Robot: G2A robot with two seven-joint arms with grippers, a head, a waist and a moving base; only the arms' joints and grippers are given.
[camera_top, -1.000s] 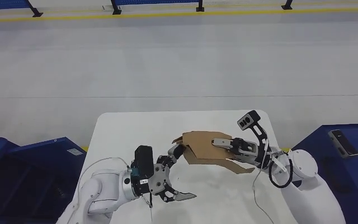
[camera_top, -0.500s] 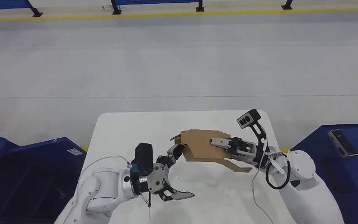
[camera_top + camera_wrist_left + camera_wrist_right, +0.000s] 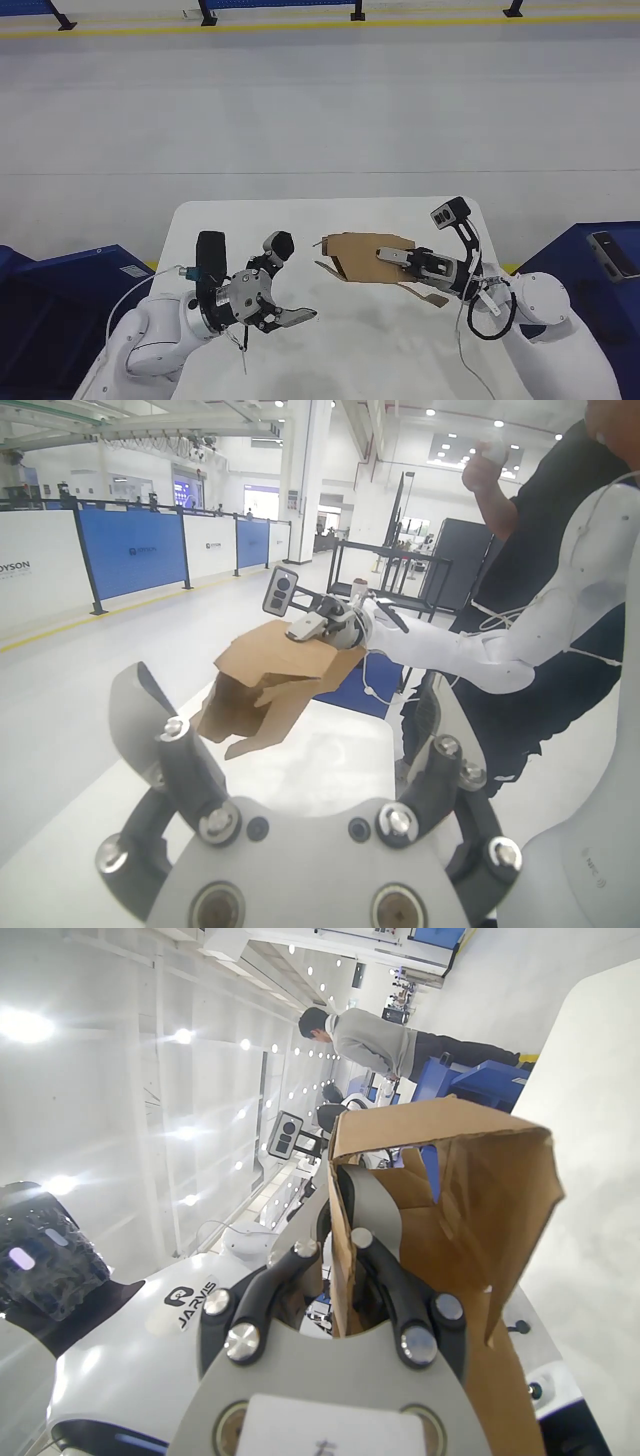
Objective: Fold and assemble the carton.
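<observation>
Carton (image 3: 362, 260) pinched by one wall in the right claw (image 3: 386, 254); left claw (image 3: 291, 281) gapes empty, well apart.

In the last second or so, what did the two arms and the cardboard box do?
The left gripper, its fingers wide open, drew back from the open end of the cardboard box toward its own side of the table. It now sits clear of the box. The box itself barely shifted. The right gripper stayed clamped on one wall of the box.
</observation>
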